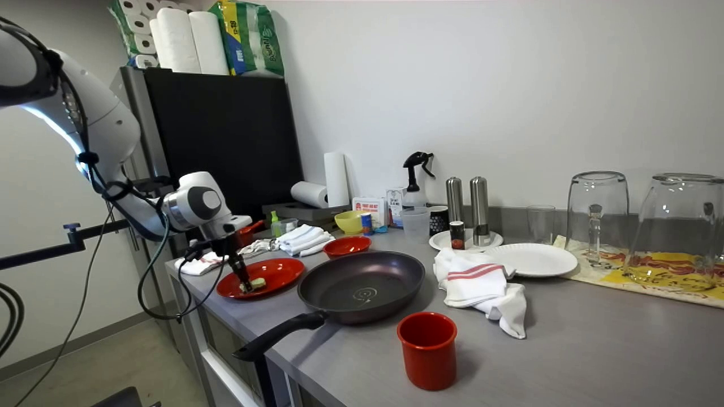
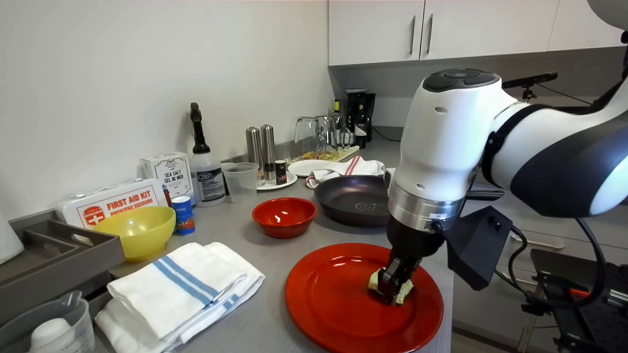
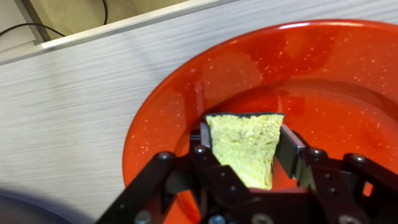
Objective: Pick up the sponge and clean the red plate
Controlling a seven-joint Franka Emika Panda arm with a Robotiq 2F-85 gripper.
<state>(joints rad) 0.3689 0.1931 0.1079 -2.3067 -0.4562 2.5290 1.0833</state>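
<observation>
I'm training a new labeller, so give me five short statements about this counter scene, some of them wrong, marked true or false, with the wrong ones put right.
1. The gripper is shut on the sponge. True.
2. The frying pan stands on the counter. True.
3. The sponge is inside the frying pan. False: it is over the red plate.
4. The tall cup lies on its side. False: the tall red cup stands upright.
5. The blue-striped towel is folded. True.
</observation>
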